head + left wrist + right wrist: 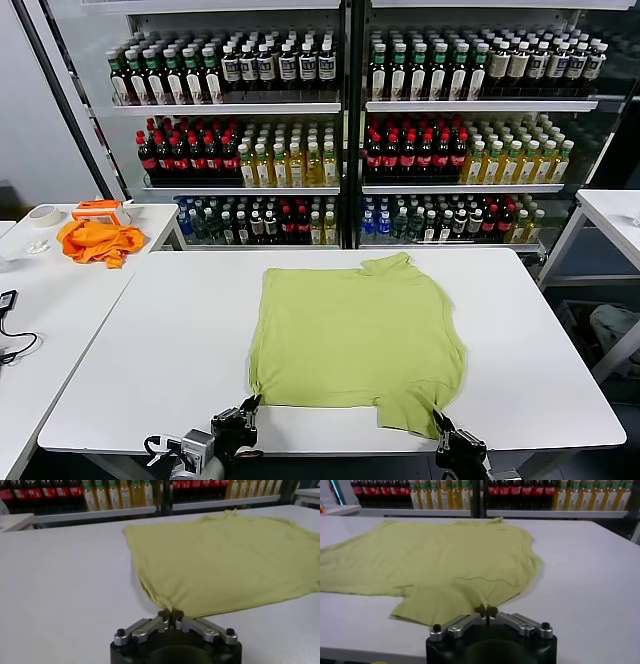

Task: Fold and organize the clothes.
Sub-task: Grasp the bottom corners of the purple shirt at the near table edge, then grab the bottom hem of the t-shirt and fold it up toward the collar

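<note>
Nearest, the left pincer is clenched on the near-left corner of the T-shirt, and the right pincer is clenched on its near-right sleeve edge. Beyond both pincers, the garment lies spread flat on the white tabletop, collar to the right. Farther off stand bottle shelves.

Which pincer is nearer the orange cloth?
Left. The left pincer grips the T-shirt at its near left corner, on the orange cloth's side; the right pincer grips the near right corner.

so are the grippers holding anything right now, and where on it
Both hold the lime T-shirt: the left gripper pinches its near left corner, the right gripper its near right edge.
</note>
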{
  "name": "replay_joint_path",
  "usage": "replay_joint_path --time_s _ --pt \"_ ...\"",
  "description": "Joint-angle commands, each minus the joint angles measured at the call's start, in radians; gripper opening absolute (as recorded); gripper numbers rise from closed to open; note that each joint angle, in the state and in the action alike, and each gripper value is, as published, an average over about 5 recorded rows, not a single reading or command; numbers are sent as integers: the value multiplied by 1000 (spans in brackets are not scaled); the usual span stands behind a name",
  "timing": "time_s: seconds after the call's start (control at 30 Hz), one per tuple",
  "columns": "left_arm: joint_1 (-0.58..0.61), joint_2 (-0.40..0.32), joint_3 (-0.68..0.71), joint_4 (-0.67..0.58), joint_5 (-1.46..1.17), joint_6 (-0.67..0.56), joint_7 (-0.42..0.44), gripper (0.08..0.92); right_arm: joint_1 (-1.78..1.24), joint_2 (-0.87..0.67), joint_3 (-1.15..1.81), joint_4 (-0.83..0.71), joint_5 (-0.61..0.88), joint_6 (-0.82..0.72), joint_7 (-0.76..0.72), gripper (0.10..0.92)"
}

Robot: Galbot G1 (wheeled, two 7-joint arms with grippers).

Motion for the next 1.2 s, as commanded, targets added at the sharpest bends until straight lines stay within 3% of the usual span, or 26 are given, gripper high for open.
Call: replay_joint_path --time_s 0.03,0.4,0.8,0.93,1.2 --pt "27 23 -12 -55 1 -34 2 81 -19 -25 30 64 8 1 -16 105" --pt "190 91 -96 -159 -44 -93 -37 81 -212 -55 88 180 -39 29 -42 105" --pt "386 150 -273 -277 -73 -67 -43 81 -320 -38 118 280 -51 34 -34 105" --pt "345 152 -251 -272 -76 -64 -35 81 -273 -45 106 276 -52 36 -27 105" --pt "61 145 -195 -107 -168 -73 67 81 10 -83 69 157 -45 -15 -15 105"
